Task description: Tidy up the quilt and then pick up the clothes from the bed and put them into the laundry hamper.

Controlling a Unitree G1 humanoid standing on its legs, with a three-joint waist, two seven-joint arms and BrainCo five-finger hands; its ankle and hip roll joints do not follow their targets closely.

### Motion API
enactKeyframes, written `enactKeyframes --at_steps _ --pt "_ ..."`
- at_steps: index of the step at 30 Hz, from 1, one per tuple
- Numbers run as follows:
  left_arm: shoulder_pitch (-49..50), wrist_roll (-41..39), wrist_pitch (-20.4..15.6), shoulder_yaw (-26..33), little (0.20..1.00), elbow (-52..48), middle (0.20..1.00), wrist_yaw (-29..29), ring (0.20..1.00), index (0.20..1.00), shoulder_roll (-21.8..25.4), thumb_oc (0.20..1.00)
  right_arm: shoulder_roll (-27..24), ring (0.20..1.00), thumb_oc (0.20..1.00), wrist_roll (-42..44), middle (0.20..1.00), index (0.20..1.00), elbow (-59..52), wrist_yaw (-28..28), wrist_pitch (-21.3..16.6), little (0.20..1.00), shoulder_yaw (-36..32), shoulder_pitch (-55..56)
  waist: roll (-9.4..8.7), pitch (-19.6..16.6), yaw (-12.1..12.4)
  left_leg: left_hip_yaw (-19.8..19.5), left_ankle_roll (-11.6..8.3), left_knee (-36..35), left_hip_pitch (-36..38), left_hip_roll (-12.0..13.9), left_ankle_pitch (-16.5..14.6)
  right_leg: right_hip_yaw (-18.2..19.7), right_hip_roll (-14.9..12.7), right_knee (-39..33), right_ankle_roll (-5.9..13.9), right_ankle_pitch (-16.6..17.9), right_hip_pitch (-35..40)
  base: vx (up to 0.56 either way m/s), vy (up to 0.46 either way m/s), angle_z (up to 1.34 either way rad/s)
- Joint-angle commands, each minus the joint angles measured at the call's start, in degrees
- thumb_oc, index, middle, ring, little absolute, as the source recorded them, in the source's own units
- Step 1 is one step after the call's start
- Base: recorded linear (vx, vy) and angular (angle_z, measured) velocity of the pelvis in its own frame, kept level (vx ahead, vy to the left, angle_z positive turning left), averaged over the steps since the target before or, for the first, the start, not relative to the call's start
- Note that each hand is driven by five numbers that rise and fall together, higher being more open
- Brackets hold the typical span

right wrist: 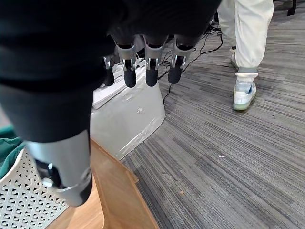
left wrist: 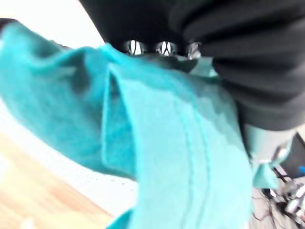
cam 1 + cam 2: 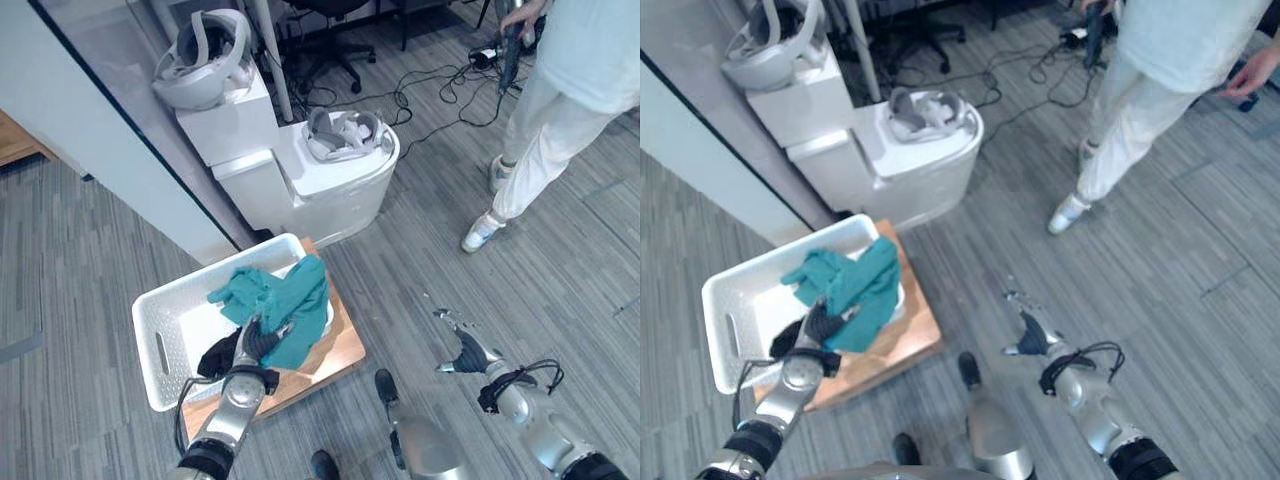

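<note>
Left eye view: left hand (image 3: pixel 258 343) at the white hamper's (image 3: pixel 160 310) near rim, teal garment (image 3: pixel 285 300) draped just beyond it over the right wall; left wrist view: fingers curled into the teal cloth; right wrist view: right hand (image 1: pixel 143 62) relaxed, empty, well right

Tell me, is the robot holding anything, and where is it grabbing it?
The left hand is shut on the teal garment at its lower edge, over the white hamper. The right hand holds nothing.

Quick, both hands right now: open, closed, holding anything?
Left hand: closed on the teal garment over the white hamper.
Right hand: open, holding nothing, above the floor.
</note>
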Motion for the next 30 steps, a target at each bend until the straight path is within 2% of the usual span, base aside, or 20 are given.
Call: enactKeyframes --at_steps 1,2,5,11,15,20,22,23,26,30 --pt "-4.7 -9.7 -2.2 3.8 1.000 6.5 1.000 2.7 1.000 1.000 3.0 1.000 -0.6 1.000 1.000 -0.7 1.000 1.000 -1.9 -1.0 -0.9 1.000 0.7 -3.0 -0.33 -0.5 0.8 -1.1 -0.64 0.0 -2.6 3.2 4.7 -0.3 -3.8 3.7 3.95 -13.7 9.0 0.00 0.000 0.00" --pt "-4.7 -9.7 -2.3 3.8 1.000 6.5 1.000 2.7 1.000 1.000 3.0 1.000 -0.6 1.000 1.000 -0.7 1.000 1.000 -1.9 -1.0 -0.9 1.000 0.7 -3.1 -0.33 -0.5 0.8 -1.1 -0.64 0.0 -2.6 3.2 4.7 -0.3 -3.8 3.7 3.95 -13.7 9.0 0.01 -0.025 0.06" --pt "-4.5 -16.5 -6.1 8.6 1.000 2.4 1.000 5.0 1.000 1.000 7.1 1.000 -1.4 1.000 1.000 0.5 1.000 1.000 -2.1 -0.7 -1.2 1.000 0.4 -3.1 -0.83 -1.2 2.9 -2.4 -0.87 0.0 -2.2 3.2 4.7 -2.0 -3.8 3.5 3.90 -14.1 10.4 0.02 -0.031 0.14" --pt "-2.1 -21.6 -9.0 14.4 1.000 -0.9 1.000 6.5 1.000 1.000 10.8 1.000 -1.2 1.000 1.000 2.0 1.000 1.000 -0.4 -0.8 -1.8 1.000 0.5 -3.3 -1.45 -2.1 5.0 -4.0 -1.01 0.0 -1.8 3.2 4.9 -3.6 -4.1 2.8 3.88 -14.4 12.4 0.00 -0.016 0.21" --pt "1.8 -24.2 -9.8 17.7 1.000 -1.0 1.000 5.6 1.000 1.000 11.2 1.000 -0.3 1.000 1.000 2.5 1.000 1.000 3.5 -0.5 -1.6 1.000 1.0 -3.4 -1.65 -2.7 6.6 -5.2 -1.00 0.0 -1.8 3.0 5.1 -4.7 -4.4 2.5 3.98 -14.4 13.3 -0.01 0.002 0.12" --pt "8.4 -24.7 -8.9 19.1 1.000 -0.5 1.000 3.0 1.000 1.000 9.1 1.000 3.1 1.000 1.000 5.0 1.000 1.000 11.2 -0.5 -0.9 1.000 0.7 -2.8 -1.74 -3.7 8.1 -6.6 -0.79 0.0 -2.1 2.7 5.3 -5.8 -4.9 2.2 4.15 -14.3 14.1 -0.01 0.019 0.16" --pt "12.0 -25.6 -7.5 18.2 1.000 3.9 1.000 0.8 1.000 1.000 5.5 1.000 6.7 1.000 1.000 11.6 1.000 1.000 17.7 -0.9 0.1 1.000 -2.3 -1.7 -1.63 -4.2 8.5 -7.2 -0.59 0.0 -2.0 2.4 5.2 -6.2 -5.1 2.1 4.31 -14.3 14.4 0.01 0.045 0.19" --pt "11.9 -25.7 -7.5 18.1 1.000 4.0 1.000 0.8 1.000 1.000 5.5 1.000 6.7 1.000 1.000 11.6 1.000 1.000 17.8 -1.0 0.0 1.000 -2.3 -1.8 -1.62 -4.2 8.6 -7.2 -0.59 0.0 -2.0 2.4 5.2 -6.3 -5.1 2.1 4.32 -14.3 14.4 0.01 0.047 0.07" --pt "13.6 -26.6 -5.2 15.5 1.000 15.7 1.000 -1.2 1.000 1.000 -0.4 1.000 11.3 1.000 1.000 17.2 1.000 1.000 27.2 -1.9 1.4 1.000 -3.9 -3.5 -1.36 -5.2 9.2 -7.9 -0.32 0.0 -2.0 2.0 4.9 -6.8 -5.5 1.9 4.45 -14.4 15.0 0.01 0.053 0.06" --pt "13.2 -26.2 -4.0 14.0 1.000 23.1 1.000 -2.2 1.000 1.000 -2.2 1.000 12.9 1.000 1.000 18.9 1.000 1.000 30.9 -2.1 1.7 1.000 -3.3 -5.0 -1.35 -5.6 9.4 -8.2 -0.28 0.0 -1.9 1.9 4.7 -7.1 -5.6 1.8 4.43 -14.5 15.3 0.01 0.020 0.11"
